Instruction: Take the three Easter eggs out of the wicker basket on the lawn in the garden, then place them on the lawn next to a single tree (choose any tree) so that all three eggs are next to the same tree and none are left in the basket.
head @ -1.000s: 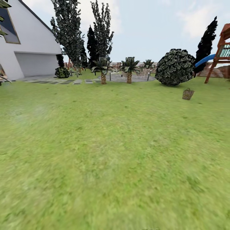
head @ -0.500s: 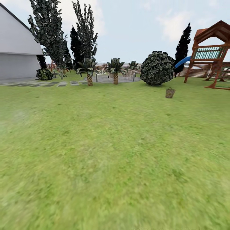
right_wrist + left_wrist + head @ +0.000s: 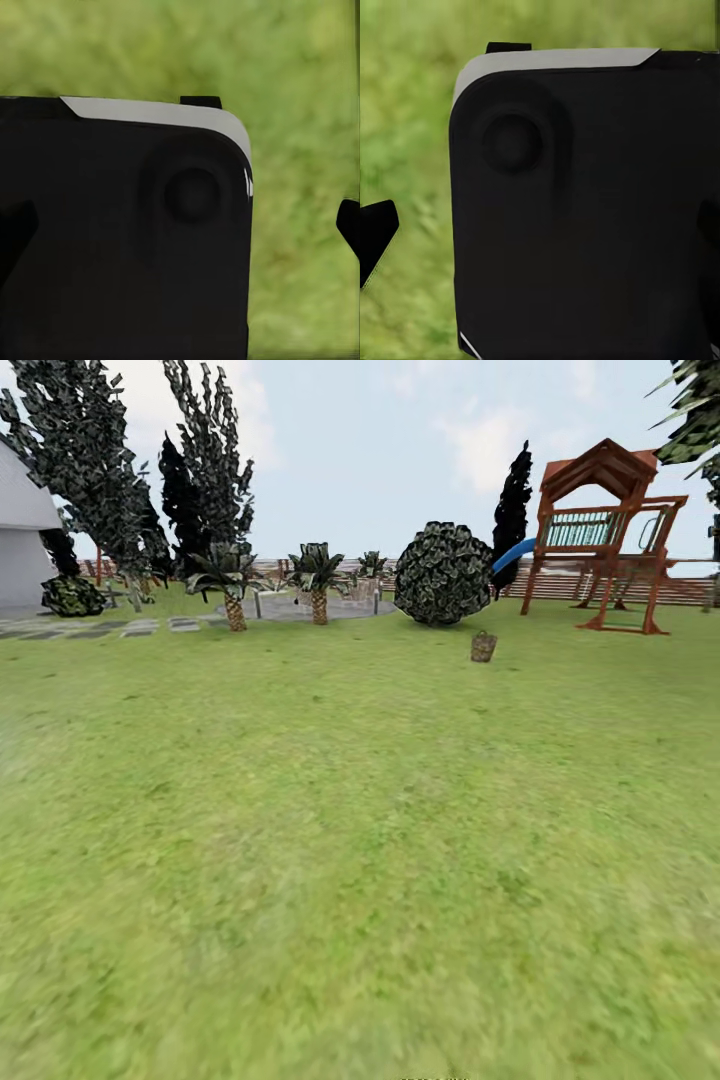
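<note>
one basket (image 3: 483, 647) sits far off on the lawn (image 3: 340, 840), just before the round bush (image 3: 443, 573), so i judge i should roll straight up and stop with it within reach. my wrist views look down on grass past a dark body (image 3: 585, 210), arms seemingly tucked low; i cannot tell whether my fingers are spread or closed.

Daylight lay under a pale, cloudy sky (image 3: 400, 440). At the far edge stood a red playset (image 3: 600, 530) with a blue slide (image 3: 512, 552), a round shrub (image 3: 443, 574) beside it, small palms (image 3: 318, 575) — and tall dark trees (image 3: 200, 470). A white house (image 3: 20, 550) showed far left, grey paving (image 3: 140, 627) before it.
</note>
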